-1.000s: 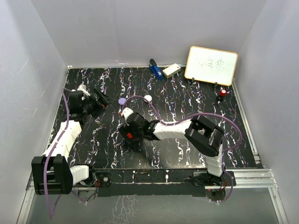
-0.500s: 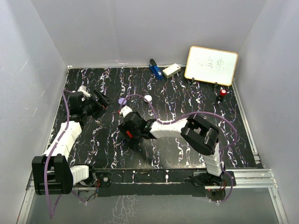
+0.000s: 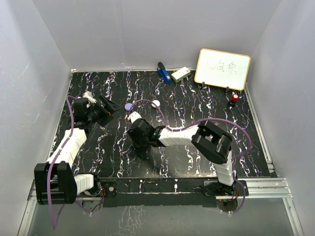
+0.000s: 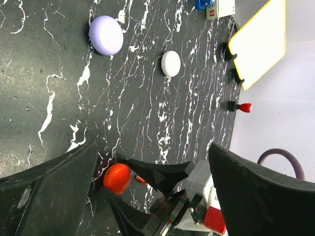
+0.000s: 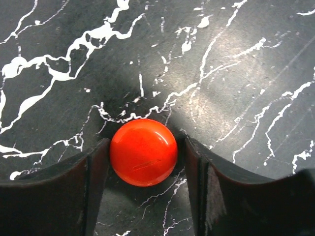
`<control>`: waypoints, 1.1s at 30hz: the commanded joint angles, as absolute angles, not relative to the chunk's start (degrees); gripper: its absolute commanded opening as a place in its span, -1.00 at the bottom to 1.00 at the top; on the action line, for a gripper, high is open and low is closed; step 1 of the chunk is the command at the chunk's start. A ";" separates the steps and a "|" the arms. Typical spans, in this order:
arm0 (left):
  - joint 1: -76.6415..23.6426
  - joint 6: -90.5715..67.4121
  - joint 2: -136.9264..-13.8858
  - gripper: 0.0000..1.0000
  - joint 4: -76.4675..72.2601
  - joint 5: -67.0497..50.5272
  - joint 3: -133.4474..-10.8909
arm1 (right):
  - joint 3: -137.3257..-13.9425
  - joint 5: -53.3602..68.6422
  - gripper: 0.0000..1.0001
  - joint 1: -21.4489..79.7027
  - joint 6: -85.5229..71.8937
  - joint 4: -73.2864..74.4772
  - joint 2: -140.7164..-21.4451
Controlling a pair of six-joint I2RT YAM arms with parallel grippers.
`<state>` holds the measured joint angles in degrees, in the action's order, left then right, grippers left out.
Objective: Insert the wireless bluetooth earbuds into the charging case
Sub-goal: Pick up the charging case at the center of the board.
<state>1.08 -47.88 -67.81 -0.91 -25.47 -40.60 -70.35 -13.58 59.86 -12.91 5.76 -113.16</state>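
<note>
Honestly, this looks early to me. The red case (image 5: 143,151) sits on the marbled table (image 5: 256,73) between the fingers of the right gripper (image 5: 146,142). They're half closed around it with one pad touching, but I can't tell if it's really clamped. The left gripper (image 3: 107,107) hangs wide open and empty. The purple case (image 4: 106,35) and white case (image 4: 171,63) lie apart, untouched. I can't spot any earbuds, so nothing's inserted.

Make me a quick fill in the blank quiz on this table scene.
The right fingers bracket the ___ round piece.
In the top view, the purple round piece lies ___ of the white round piece.
The left fingers hold ___.
Missing: red; left; nothing.
</note>
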 commanded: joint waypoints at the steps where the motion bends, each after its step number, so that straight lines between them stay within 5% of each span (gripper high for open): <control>1: 1.56 -48.68 -66.93 0.85 -1.50 -27.68 -40.42 | -73.41 -19.94 0.31 59.10 -15.53 10.16 -114.42; 22: 1.52 -49.26 -66.77 0.83 -2.63 -28.45 -39.11 | -74.67 -21.96 0.44 48.87 -18.22 12.94 -112.86; 33: 1.53 -50.07 -69.51 0.74 -5.97 -33.06 -37.18 | -66.96 -9.36 0.48 48.15 -10.88 2.27 -101.83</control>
<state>1.08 -49.12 -69.17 -4.58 -29.45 -38.94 -68.62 -16.05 48.58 -15.25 10.52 -108.77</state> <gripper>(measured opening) 0.871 0.740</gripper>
